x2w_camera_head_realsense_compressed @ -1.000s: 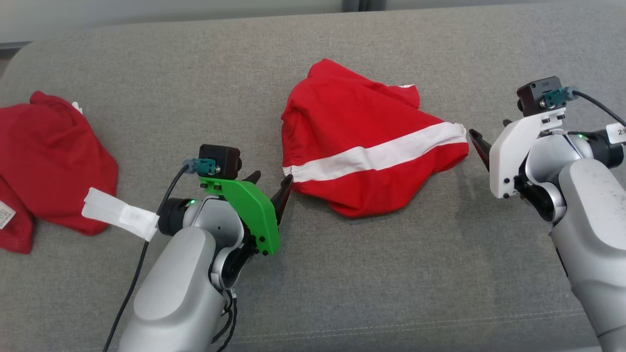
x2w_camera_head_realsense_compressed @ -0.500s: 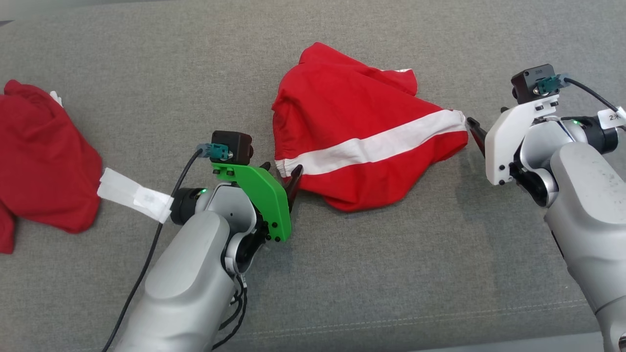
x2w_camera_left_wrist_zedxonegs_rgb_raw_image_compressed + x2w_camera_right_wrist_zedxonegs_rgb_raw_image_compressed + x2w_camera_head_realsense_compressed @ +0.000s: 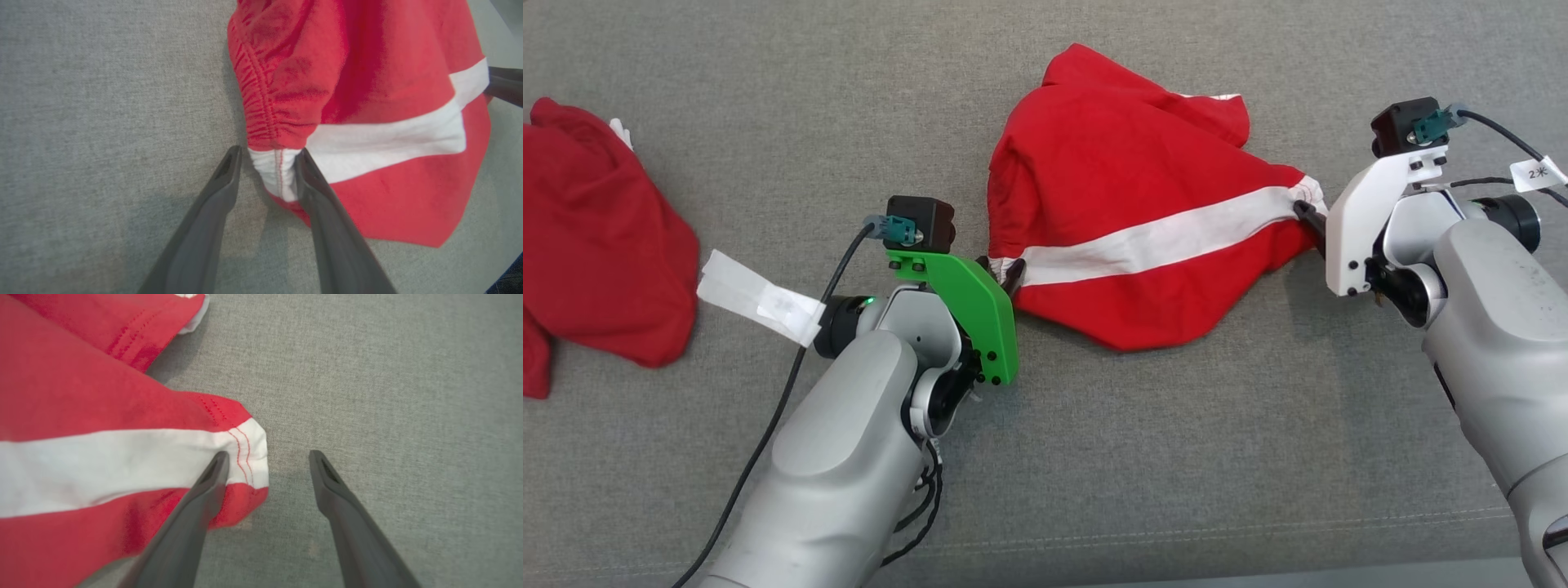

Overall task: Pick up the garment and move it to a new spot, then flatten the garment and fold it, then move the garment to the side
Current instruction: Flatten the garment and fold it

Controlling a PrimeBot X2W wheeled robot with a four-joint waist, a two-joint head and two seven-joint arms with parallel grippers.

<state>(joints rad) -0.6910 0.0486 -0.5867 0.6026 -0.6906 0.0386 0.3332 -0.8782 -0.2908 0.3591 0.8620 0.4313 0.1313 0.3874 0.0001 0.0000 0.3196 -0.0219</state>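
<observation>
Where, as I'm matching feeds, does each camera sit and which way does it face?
Head: on the head, facing down at the cushion; both forearms, left gripper and right gripper at the ends of the striped garment.
Left wrist: on the left arm, along its fingers, which straddle the white hem.
Right wrist: on the right arm, along its fingers, open at the stripe's end.
Shared: all show the garment.

Left gripper (image 3: 269, 152): advanced, jaws narrowed, now straddling garment (image 3: 1143, 204) at white-band corner. Right gripper (image 3: 268, 454): advanced to opposite white-band corner, one finger now overlapping it.
</observation>
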